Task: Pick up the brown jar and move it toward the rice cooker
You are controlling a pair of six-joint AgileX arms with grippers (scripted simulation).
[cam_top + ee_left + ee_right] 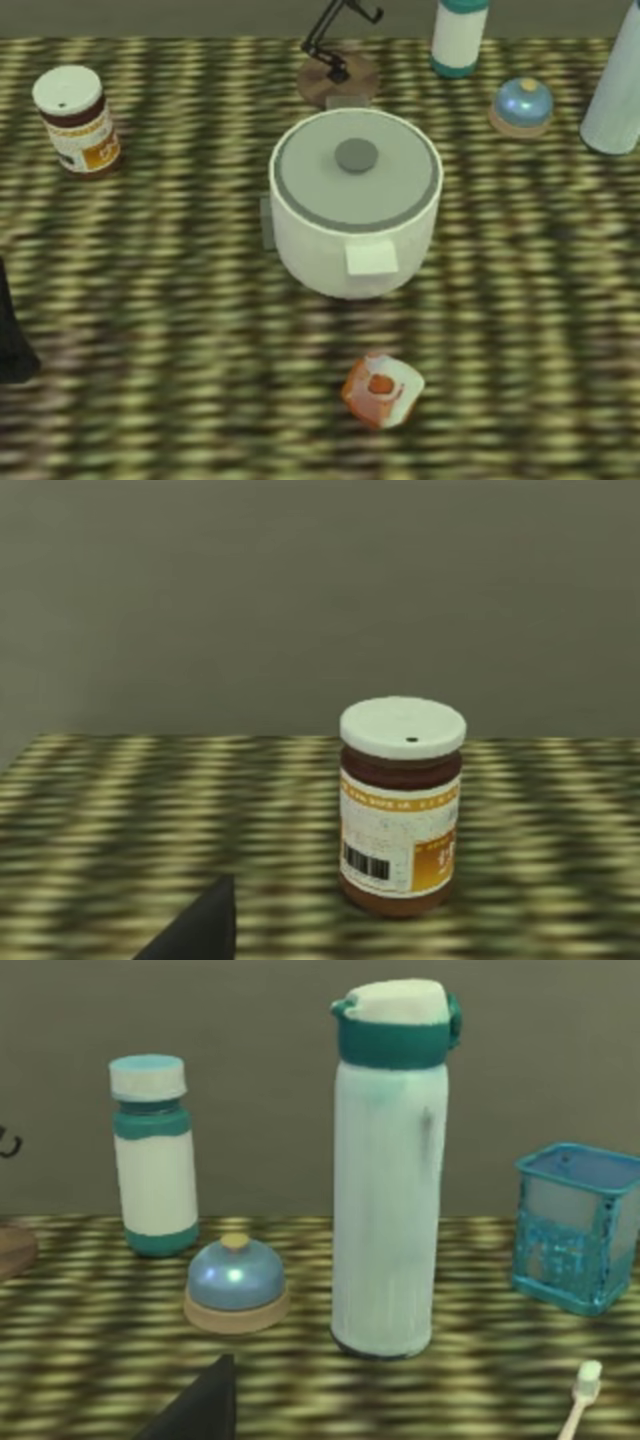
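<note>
- Top view puts the brown jar (77,120) upright on the desk (180,330) at the far left, well apart from the rice cooker (354,200) at the middle, with nothing holding it.
- We judge the task hardly begun: no grasp, no lift, no carry toward the cooker; all of that is left.
- Our left arm shows only as a dark shape at the top view's left edge (14,340), nearer than the jar and apart from it; its wrist camera faces the jar across open desk.
- Only a dark wedge of the left gripper (195,930) enters the left wrist view, so we cannot tell how its jaws stand; the same holds for the right gripper (195,1405), which looks parked off the right side.
- The jar is a squat cylinder of dark, glossy brown with a flat white round lid and a white-and-orange paper label bearing a barcode.
- The cooker is a broad off-white drum with a grey-ringed lid, grey knob and square front tab.
- The desk wears a woven-looking olive and tan pattern.
- Round about: an orange-and-white packet (382,388) near the cooker's front, a black lamp (338,50) on a round wooden base behind it, a blue dome bell (523,105), a teal-banded white bottle (459,35), a tall white flask (388,1170), a blue see-through cup (578,1225) and a toothbrush (580,1395).
</note>
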